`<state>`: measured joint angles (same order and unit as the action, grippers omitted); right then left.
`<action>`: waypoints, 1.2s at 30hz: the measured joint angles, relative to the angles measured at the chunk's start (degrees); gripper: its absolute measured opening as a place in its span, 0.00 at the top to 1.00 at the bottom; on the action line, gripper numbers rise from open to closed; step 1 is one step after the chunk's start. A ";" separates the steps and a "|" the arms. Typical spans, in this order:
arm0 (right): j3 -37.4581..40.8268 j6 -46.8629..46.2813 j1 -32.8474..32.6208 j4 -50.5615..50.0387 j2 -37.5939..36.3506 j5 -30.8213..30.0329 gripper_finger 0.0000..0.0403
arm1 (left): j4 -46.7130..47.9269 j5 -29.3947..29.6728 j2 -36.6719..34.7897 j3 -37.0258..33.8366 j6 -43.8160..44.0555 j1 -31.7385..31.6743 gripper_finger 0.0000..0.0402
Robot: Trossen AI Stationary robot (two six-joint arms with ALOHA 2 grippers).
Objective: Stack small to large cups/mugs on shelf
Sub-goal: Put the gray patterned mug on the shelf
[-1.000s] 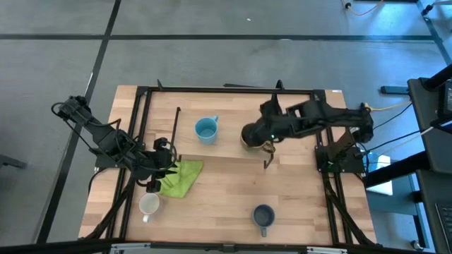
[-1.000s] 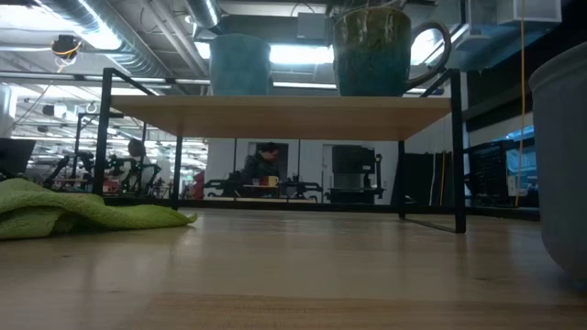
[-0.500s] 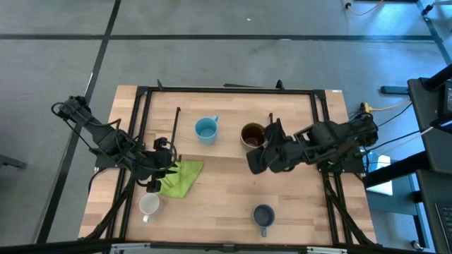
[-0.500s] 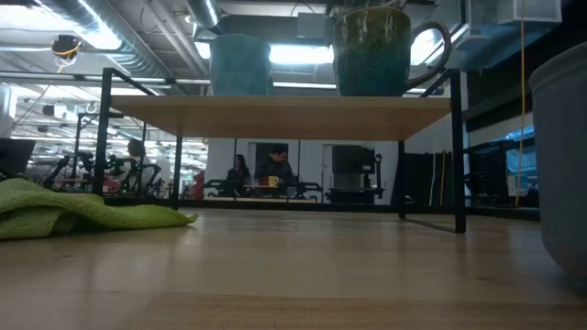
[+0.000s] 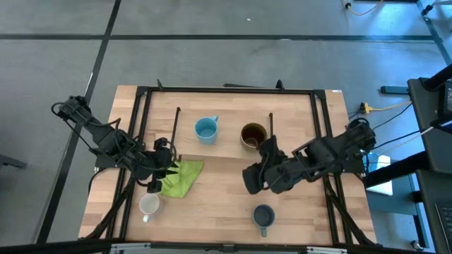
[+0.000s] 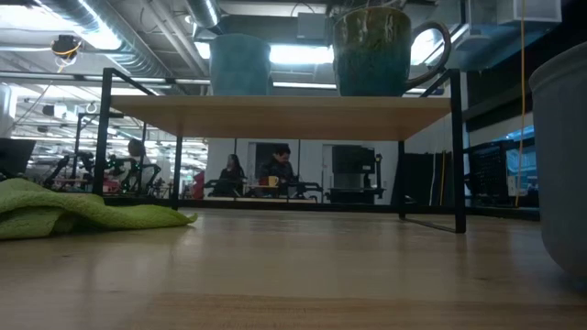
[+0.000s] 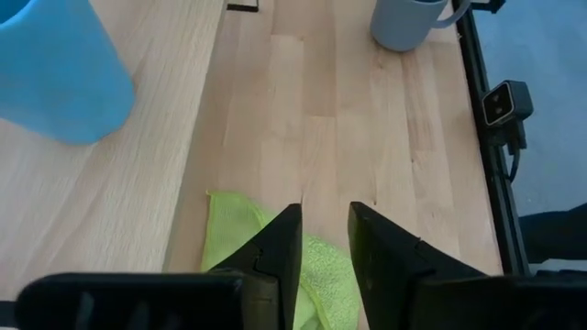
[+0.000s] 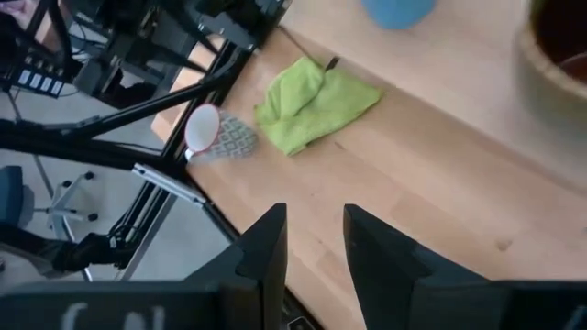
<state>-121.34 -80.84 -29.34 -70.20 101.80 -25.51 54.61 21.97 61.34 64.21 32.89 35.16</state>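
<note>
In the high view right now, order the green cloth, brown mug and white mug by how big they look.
1. Green cloth, clearly the largest.
2. Brown mug.
3. White mug, a little smaller than the brown one.
The camera looks straight down, but the brown mug stands on the raised shelf, slightly nearer, which flatters it.

Overhead downward, table-level sideways, two wrist views, all sharing the green cloth (image 5: 179, 176)

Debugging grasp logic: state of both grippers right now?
Left gripper: open, empty, over the green cloth.
Right gripper: open, empty, above the table between the brown mug and grey-blue mug.
</note>
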 joint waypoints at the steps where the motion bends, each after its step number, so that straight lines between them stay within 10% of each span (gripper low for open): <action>1: 0.00 0.00 -0.19 0.56 0.36 0.13 0.73 | -0.02 -0.20 0.00 0.02 0.16 0.02 0.79; 36: 0.00 13.66 0.63 35.66 19.02 10.62 0.73 | 18.58 0.46 3.75 0.02 39.50 36.36 0.79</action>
<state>-121.34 -67.18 -28.71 -34.54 120.83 -14.90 73.19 22.44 65.09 64.23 72.39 71.52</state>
